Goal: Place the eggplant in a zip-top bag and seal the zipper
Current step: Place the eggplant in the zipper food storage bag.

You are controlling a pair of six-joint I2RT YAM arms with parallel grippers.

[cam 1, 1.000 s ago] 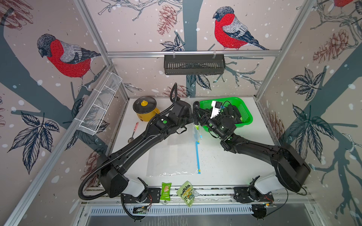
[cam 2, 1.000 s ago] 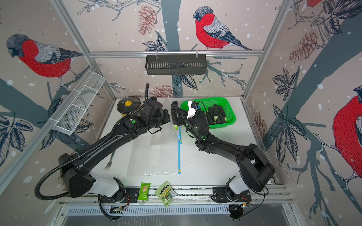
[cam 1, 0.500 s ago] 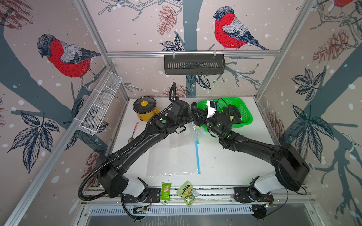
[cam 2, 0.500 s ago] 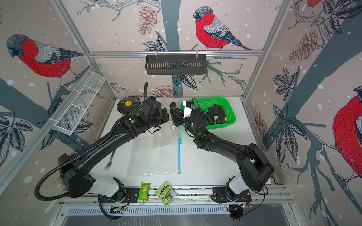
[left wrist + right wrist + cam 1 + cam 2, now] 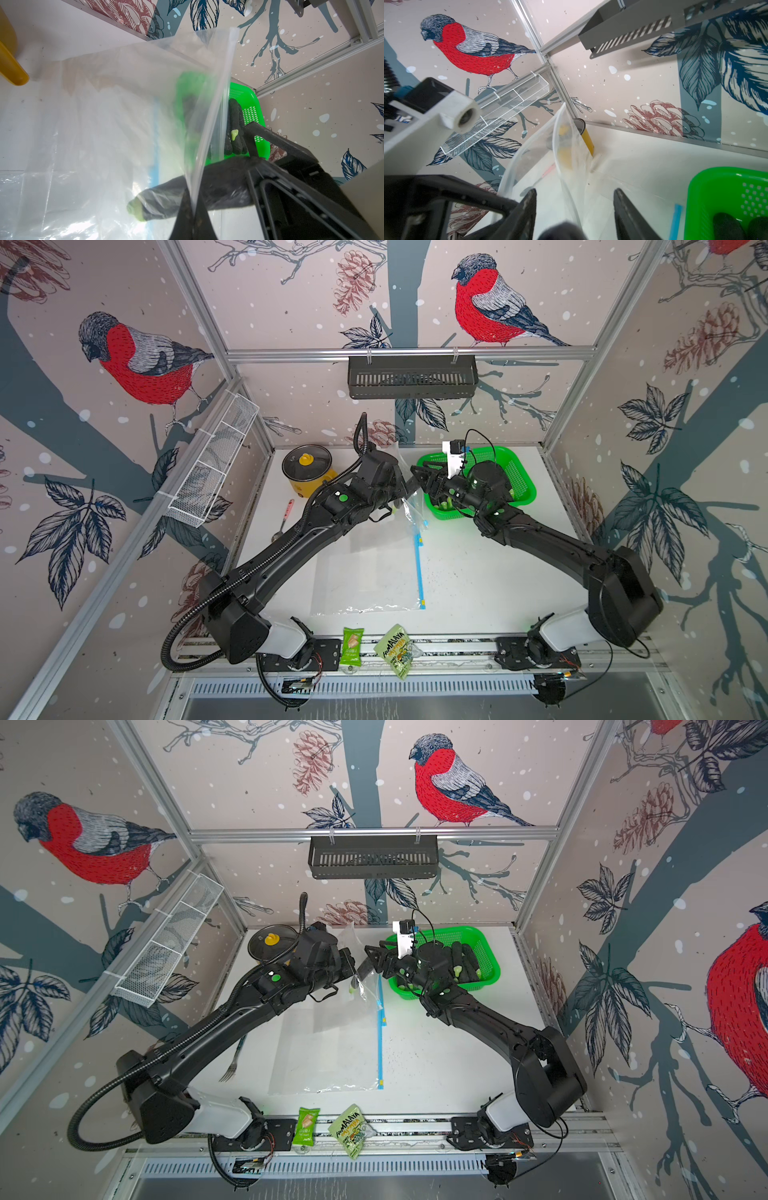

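The clear zip-top bag (image 5: 365, 568) lies on the white table with its blue zipper (image 5: 419, 568) along the right edge; its far corner is lifted. My left gripper (image 5: 192, 205) is shut on the bag's clear rim, holding the mouth up. A dark eggplant (image 5: 166, 205) with a pale green tip lies across that mouth, its tip end inside the film. My right gripper (image 5: 575, 191) stands open just behind it. The eggplant's dark rear end (image 5: 562, 230) sits between the jaws with gaps on both sides. Both grippers meet at the table's back middle (image 5: 361, 969).
A green basket (image 5: 523, 472) with several more eggplants (image 5: 724, 226) stands just right of the grippers. A yellow pot (image 5: 307, 468) is at the back left, a spoon (image 5: 284, 518) and a fork (image 5: 232, 1065) lie left of the bag. Two snack packets (image 5: 352, 645) lie on the front rail.
The right gripper's jaws have spread apart and it has shifted toward the back with the eggplant entering the bag mouth. The left gripper has raised the bag's corner slightly.
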